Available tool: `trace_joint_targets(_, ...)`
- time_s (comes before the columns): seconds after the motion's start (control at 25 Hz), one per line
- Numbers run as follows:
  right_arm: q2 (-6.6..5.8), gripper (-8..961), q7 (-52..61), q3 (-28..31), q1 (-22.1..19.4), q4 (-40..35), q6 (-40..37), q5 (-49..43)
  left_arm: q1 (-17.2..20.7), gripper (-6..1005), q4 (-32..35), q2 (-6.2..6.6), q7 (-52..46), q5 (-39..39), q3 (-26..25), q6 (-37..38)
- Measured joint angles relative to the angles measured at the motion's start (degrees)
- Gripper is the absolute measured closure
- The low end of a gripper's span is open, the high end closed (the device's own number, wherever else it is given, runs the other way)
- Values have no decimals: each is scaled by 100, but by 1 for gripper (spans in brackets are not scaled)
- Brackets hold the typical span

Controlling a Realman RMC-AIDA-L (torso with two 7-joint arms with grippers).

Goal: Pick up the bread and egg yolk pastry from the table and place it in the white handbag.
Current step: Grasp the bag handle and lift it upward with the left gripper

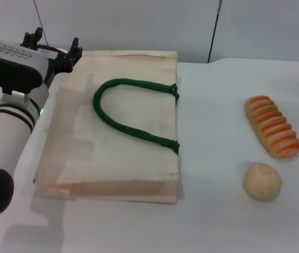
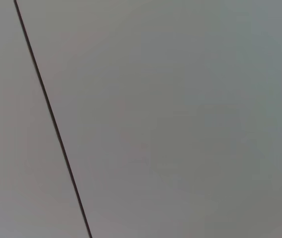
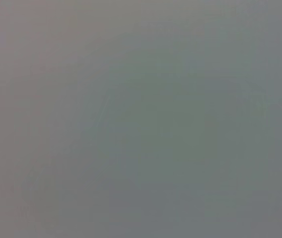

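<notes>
Opening stage of the task, with nothing yet moved: the white handbag (image 1: 112,126) is lying flat on the table (image 1: 218,221), serving here as the landmark, its mouth facing toward the foods and its dark green handles (image 1: 131,108) resting looped on its upper face. The bread (image 1: 272,126) is lying on the table well apart from the handbag, off the side where the handles attach, its orange and cream ridges running across its length. The egg yolk pastry (image 1: 262,181) is sitting just beside the bread's nearer end, on the same side of the handbag and likewise well apart from it. Neither food is touching the bag, so both picks and both placements are judged to be still ahead. The left gripper (image 1: 55,48) is hanging at the handbag's far corner on the side away from the foods, holding nothing; its dark fingers are standing apart in a nearly full spread. The right gripper is showing in no view, and its wrist camera is presenting only a blank wall, so its state cannot be told. Count: one handbag, carrying handles seen as one visible green loop; one bread; one egg yolk pastry; one gripper in sight.
</notes>
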Motion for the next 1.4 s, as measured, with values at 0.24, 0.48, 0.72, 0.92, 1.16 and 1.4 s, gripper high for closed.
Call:
trace_joint_targets(0.24, 0, 220, 3, 0, 0, 0, 20, 0, 0, 140, -3, 0, 0, -10, 0, -1)
trace_joint_targets(0.48, 0, 220, 4, 0, 0, 0, 20, 0, -3, 141, -48, 0, -1, -61, 0, -1)
trace_joint_targets(0.72, 0, 219, 4, 0, 0, 0, 20, 0, -22, 143, -64, 0, -5, -65, 0, -1)
trace_joint_targets(0.92, 0, 219, 4, 0, 0, 0, 23, 0, -32, 144, -65, 0, -7, -71, 0, -1)
trace_joint_targets(1.16, 0, 219, 5, 0, -3, 0, 28, 0, -57, 146, -59, 0, -9, -357, 27, -4)
trace_joint_targets(1.4, -5, 219, 17, 0, -13, 0, 212, 0, -18, 147, 107, 10, -21, -557, 49, -104)
